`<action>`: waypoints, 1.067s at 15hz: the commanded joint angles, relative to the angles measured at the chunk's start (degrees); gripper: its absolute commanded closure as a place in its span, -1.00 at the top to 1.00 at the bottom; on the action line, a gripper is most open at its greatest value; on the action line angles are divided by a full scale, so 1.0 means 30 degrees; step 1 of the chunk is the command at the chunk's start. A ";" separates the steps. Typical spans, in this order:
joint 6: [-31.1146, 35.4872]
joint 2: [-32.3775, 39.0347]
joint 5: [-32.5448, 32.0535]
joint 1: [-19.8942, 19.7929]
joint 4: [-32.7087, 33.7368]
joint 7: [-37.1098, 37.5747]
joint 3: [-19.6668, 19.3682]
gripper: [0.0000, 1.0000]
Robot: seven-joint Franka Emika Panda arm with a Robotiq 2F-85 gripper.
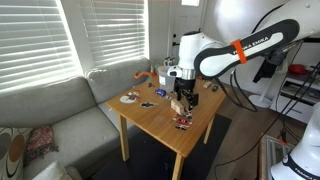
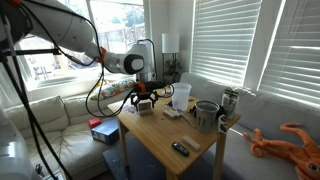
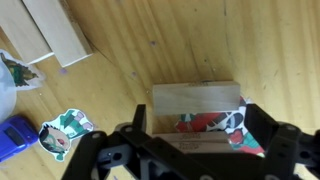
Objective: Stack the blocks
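Note:
In the wrist view my gripper (image 3: 198, 125) stands open, its dark fingers (image 3: 262, 128) straddling a pale wooden block (image 3: 196, 99) on the table. A second pale wooden piece (image 3: 192, 141) shows between the jaws nearer the camera, with a red-and-white patterned sticker (image 3: 215, 124) between the two. I cannot tell whether one block rests on the other. Two more blocks (image 3: 52, 32) lie side by side at the upper left. In both exterior views the gripper (image 1: 181, 97) (image 2: 146, 97) hangs low over blocks (image 1: 181, 106) (image 2: 146, 108) on the wooden table (image 1: 160, 118) (image 2: 165, 135).
A dark handheld object, a white cup (image 1: 161, 72) and a small multicoloured object (image 1: 183, 122) share the table. An exterior view shows a clear cup (image 2: 181, 95), a metal pot (image 2: 207, 115) and a dark object (image 2: 180, 148). A sofa (image 1: 50, 115) adjoins the table.

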 commanded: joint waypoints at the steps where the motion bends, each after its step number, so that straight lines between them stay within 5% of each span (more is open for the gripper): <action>1: 0.0913 -0.0369 -0.0041 0.0000 -0.0715 -0.0512 -0.0160 1.00; 14: 0.0776 -0.0307 0.0164 -0.0039 -0.1001 -0.0568 -0.0291 0.92; 15: 0.0798 -0.0339 0.0210 -0.0045 -0.1035 -0.0579 -0.0303 0.48; 16: 0.0831 -0.0409 0.0160 -0.0051 -0.1082 -0.0479 -0.0317 0.42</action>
